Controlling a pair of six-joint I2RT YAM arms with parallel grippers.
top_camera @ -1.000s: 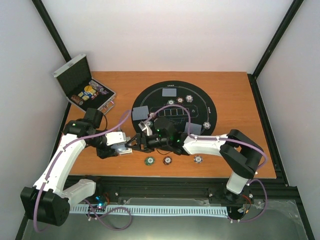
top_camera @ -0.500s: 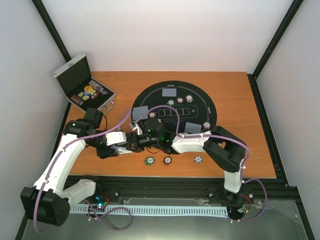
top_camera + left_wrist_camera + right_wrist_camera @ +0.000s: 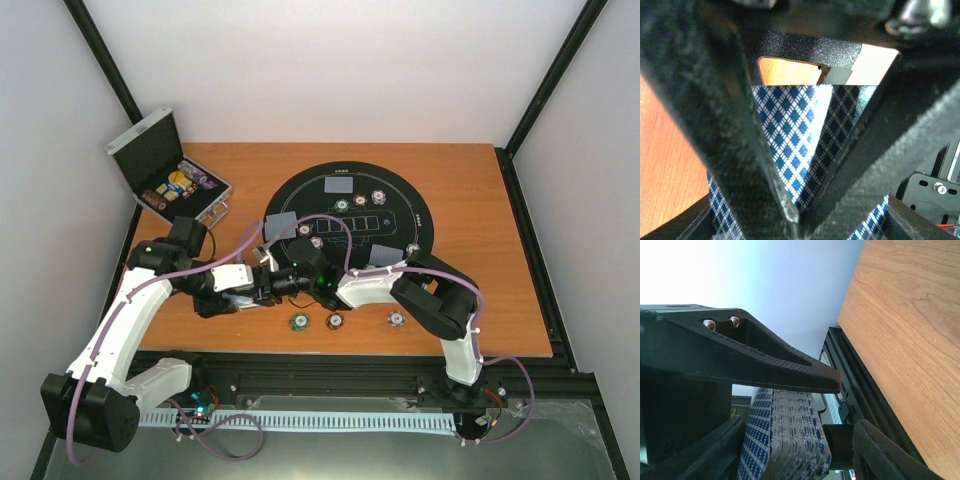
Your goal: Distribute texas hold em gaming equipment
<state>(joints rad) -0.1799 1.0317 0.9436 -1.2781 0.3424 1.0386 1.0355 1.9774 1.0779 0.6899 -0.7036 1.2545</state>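
My left gripper (image 3: 247,292) is shut on a deck of blue-and-white diamond-backed playing cards (image 3: 790,130), held above the table left of the mat. My right gripper (image 3: 263,284) reaches left and meets it; its jaws stand apart around the deck's end (image 3: 785,435). Its upper finger (image 3: 790,372) lies along the deck's top. Grey-blue card piles (image 3: 340,185), (image 3: 283,225), (image 3: 385,257) and several chips (image 3: 360,200) lie on the mat. A green chip (image 3: 297,321), a brown-red chip (image 3: 335,320) and a purple-white chip (image 3: 396,318) lie on the table near its front edge.
The round black mat (image 3: 425,215) covers the table's middle. The open silver case (image 3: 160,175) with more pieces inside stands at the back left corner. The black frame rail (image 3: 860,390) runs along the table's near edge.
My right gripper has moved left across the front of the mat until its fingers reached the deck in my left gripper. The left arm has stayed in place.
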